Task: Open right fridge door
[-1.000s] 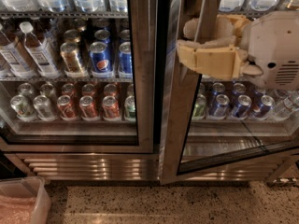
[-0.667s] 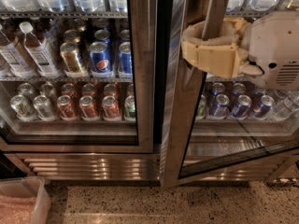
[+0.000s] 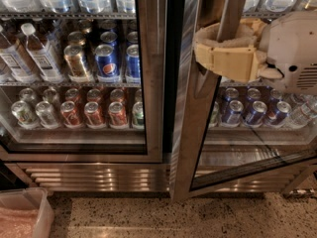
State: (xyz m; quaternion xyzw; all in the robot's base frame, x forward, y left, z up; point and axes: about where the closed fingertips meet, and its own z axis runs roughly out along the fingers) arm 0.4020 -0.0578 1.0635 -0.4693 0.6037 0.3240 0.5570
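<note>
The right fridge door (image 3: pixel 185 133) stands ajar, its steel-framed bottom edge swung out at an angle over the speckled floor (image 3: pixel 173 217), and its hinge side runs off the picture's right edge. The hand (image 3: pixel 205 46) sits high on this door's free edge, its pale fingers (image 3: pixel 228 63) closed around the metal handle so that it holds the door. Blue cans (image 3: pixel 255 113) show through the glass below it (a green-and-white one sits nearest the frame). The left door (image 3: pixel 153 83) is shut, with Pepsi cans (image 3: pixel 106 63), red cans (image 3: pixel 94 114) and bottles (image 3: pixel 42 58) on its shelves. A clear bin (image 3: pixel 29 202) stands at the floor's lower left corner.
</note>
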